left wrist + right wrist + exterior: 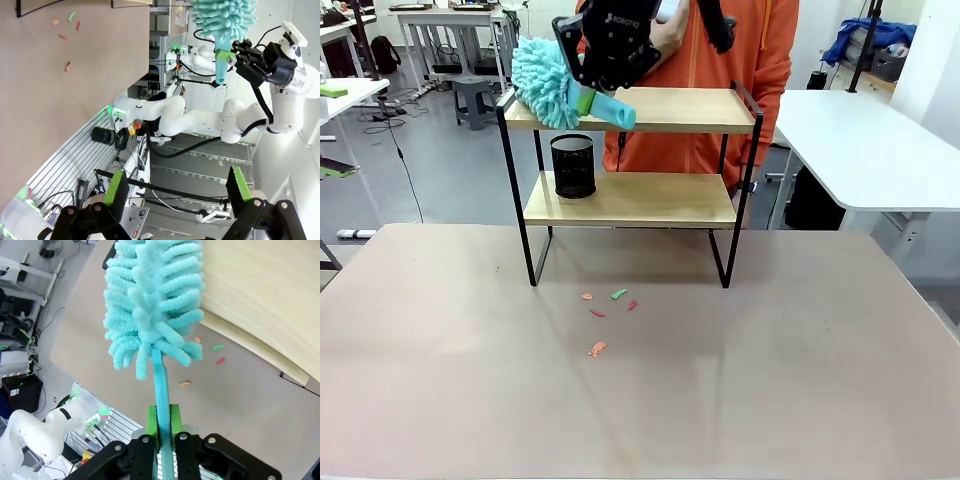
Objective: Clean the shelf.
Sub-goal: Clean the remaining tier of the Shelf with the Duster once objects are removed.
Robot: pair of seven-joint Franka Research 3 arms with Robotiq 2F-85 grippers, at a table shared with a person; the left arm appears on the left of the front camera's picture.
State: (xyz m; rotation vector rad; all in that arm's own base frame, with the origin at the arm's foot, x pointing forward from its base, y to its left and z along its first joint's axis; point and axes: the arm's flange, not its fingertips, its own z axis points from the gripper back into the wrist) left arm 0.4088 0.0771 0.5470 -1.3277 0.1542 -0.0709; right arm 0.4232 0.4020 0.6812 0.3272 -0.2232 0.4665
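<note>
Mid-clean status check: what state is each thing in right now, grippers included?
left gripper: jaws open, holding nothing.
right gripper: jaws shut on the handle of the duster.
duster: held, fluffy head at the left end of the top board.
shelf: upright on the table.
mesh cup: upright on the lower board, left side.
scraps: scattered on the table in front of the shelf.

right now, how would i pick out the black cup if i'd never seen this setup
On the table stands a two-tier wooden shelf with a black frame. The black cup sits on its lower board, near the left end. It is a dark mesh cylinder, unlike the fluffy teal duster above.
</note>
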